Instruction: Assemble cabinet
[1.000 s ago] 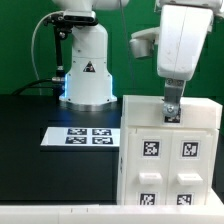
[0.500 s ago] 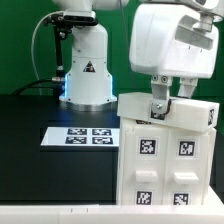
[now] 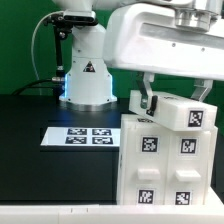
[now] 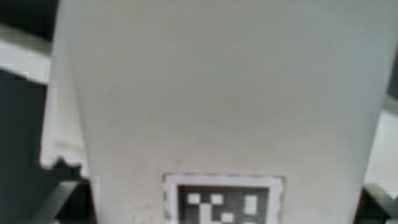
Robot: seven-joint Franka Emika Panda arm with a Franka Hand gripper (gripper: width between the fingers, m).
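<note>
Gripper (image 3: 148, 100) clamped on tilted white block (image 3: 180, 108), turning it on top of cabinet. Cabinet stood at exterior view's right, beside marker board (image 3: 78, 136).

Black table (image 3: 30, 115), matte surface, seen in the exterior view. The marker board (image 3: 82, 136), flat and white with four square tags, is laid on it near the middle. The robot base (image 3: 87, 75) is mounted behind the board. The cabinet (image 3: 168, 160) is stood at the exterior view's right, just beside the board.
</note>
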